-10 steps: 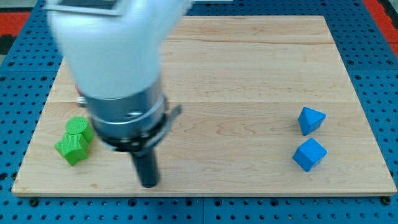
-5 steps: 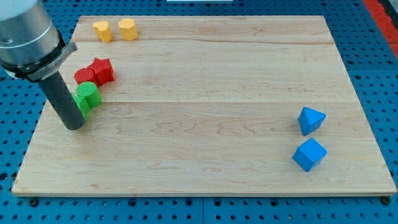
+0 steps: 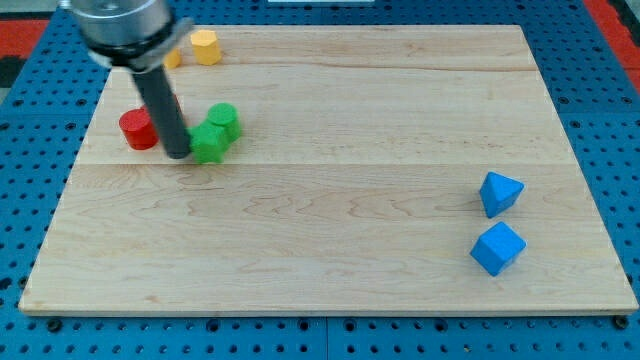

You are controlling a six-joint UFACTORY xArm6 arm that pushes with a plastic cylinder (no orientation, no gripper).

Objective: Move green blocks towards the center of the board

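Looking across the tabletop (image 3: pixel 330 250), you have a pale wooden board on blue pegboard, and everything below is placed against the pair of green blocks. This rig carries no hand, so nothing is clamped or held; all you have is the dark rod (image 3: pixel 160 100), coming down from the view's top left.

The green blocks sit well to the view's left of the board's center and a little above it. One green block (image 3: pixel 209 142) looks star-shaped; the other green block (image 3: pixel 223 118), rounder on top, touches it on the upper right. My tip (image 3: pixel 178 154) is pressed against the star-shaped one's left side.

A red block (image 3: pixel 137 130), round in outline, lies just left of the rod, on the far side from the greens. A yellow block (image 3: pixel 205 46) stands near the board's top edge, above the greens; a second yellow shape beside it is mostly hidden by the arm. Two blue blocks sit far to the right, one blue block (image 3: pixel 500 192) above another blue block (image 3: pixel 497 248).

You appear to be mid-push, with much of the way to go. The next move likely calls for driving rightward and slightly downward, keeping the tip behind both greens so neither slips off sideways.
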